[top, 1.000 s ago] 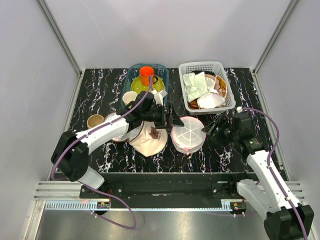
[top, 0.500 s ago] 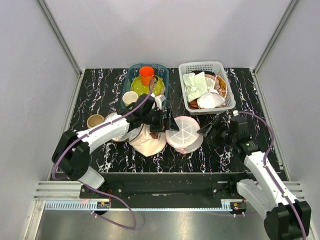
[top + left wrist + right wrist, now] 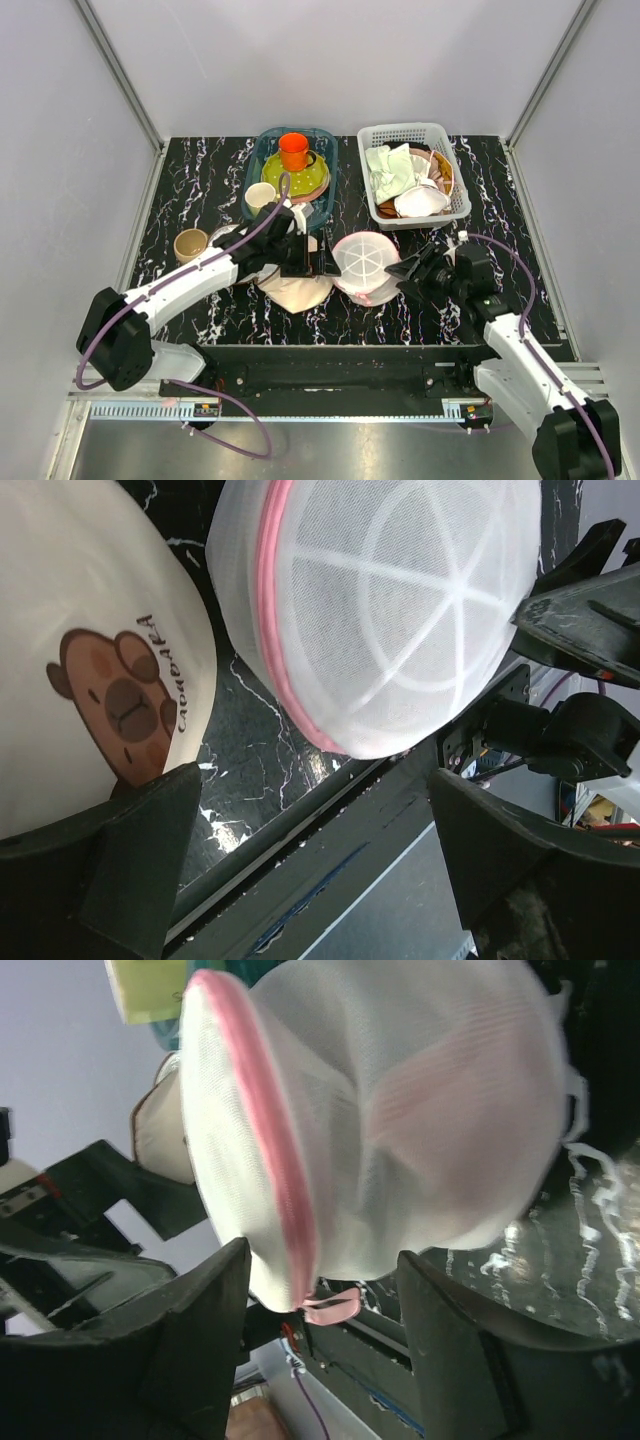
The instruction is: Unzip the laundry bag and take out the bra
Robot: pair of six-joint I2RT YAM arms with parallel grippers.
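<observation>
The laundry bag (image 3: pixel 362 262), white mesh with a pink rim and white spokes, stands on its base with its lid tilted between my two grippers. In the right wrist view the laundry bag (image 3: pixel 400 1130) fills the gap between the fingers of my right gripper (image 3: pixel 325 1295), and both fingers (image 3: pixel 205 1320) are closing toward its lower edge near the pink pull loop (image 3: pixel 335 1306). The bra (image 3: pixel 455 1080) shows as a pink patch through the mesh. My left gripper (image 3: pixel 325 262) stands open just left of the bag, nothing between its jaws. From the left wrist the bag (image 3: pixel 400 610) appears zipped.
A beige cap (image 3: pixel 295 285) with a brown animal mark lies under my left arm. A white basket (image 3: pixel 458 190) at the back right holds a pale green cloth (image 3: pixel 388 170) and a white domed item (image 3: pixel 420 203). A blue bin (image 3: pixel 262 150) holds dishes; two cups (image 3: pixel 190 243) stand left.
The bag's lid has shifted left and tilted. My right gripper came in from the right onto it. My left gripper drew back slightly leftward.
</observation>
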